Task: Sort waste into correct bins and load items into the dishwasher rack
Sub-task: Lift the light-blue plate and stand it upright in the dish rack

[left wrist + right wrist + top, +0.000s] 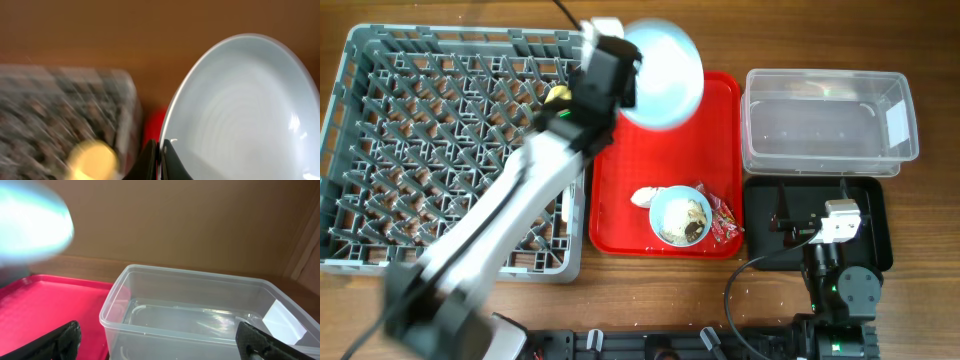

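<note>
My left gripper is shut on the rim of the pale blue plate and holds it tilted in the air above the far left corner of the red serving tray, beside the grey dishwasher rack. The left wrist view shows the fingers pinching the plate. A yellow cup sits in the rack. On the red tray are a pale blue bowl with crumbs, a white tissue and a red wrapper. My right gripper is open and empty above the black tray. Fork and spoon are out of view.
The clear tub with a white label stands at the back right, behind the black tray. The right wrist view looks into the tub past the open fingers, with the red tray to its left. The left wrist view is motion-blurred.
</note>
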Available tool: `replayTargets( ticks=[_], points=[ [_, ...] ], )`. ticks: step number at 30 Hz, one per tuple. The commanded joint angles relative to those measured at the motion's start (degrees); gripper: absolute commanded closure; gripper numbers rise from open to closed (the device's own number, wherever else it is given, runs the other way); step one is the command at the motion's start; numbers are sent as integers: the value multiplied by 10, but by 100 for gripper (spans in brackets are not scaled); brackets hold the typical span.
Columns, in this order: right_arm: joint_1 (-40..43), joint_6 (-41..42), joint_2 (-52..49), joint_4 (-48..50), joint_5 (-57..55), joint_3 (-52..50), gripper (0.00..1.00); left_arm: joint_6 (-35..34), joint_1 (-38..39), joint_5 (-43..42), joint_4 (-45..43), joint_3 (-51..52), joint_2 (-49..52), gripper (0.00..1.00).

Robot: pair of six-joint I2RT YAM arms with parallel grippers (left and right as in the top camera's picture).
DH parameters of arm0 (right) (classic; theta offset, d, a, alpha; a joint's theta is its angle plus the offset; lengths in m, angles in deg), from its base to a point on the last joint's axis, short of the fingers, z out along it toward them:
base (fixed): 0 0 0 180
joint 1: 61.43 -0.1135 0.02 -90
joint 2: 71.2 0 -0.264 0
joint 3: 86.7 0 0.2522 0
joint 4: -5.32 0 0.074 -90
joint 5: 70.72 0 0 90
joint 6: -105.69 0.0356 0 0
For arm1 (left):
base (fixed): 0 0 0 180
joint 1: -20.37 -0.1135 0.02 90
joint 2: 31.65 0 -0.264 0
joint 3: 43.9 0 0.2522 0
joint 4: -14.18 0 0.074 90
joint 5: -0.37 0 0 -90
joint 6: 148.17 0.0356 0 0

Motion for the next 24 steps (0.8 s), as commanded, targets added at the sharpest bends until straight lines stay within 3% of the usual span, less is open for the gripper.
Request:
replayTargets(
  ticks=[1, 3, 8, 10, 18, 20, 24],
  points=[
    [3, -1, 3, 2, 3, -1, 0, 183, -19, 141, -14, -16, -123, 96],
    [3, -1, 3, 2, 3, -1, 0, 284, -59, 146, -11, -16, -148, 96],
    [3, -1, 3, 2, 3, -1, 0, 373, -171, 210, 27, -16, -108, 96],
    [3, -1, 3, 2, 3, -1, 0, 442, -204, 212, 27, -16, -72, 96],
    [3, -1, 3, 2, 3, -1, 0, 475, -198, 220, -14, -16, 47, 96],
    [3, -1, 3, 2, 3, -1, 0, 550, -198, 255, -53, -16, 88, 96],
    [3, -1, 3, 2, 3, -1, 0, 633, -194, 261, -107, -16, 110, 96]
  ],
)
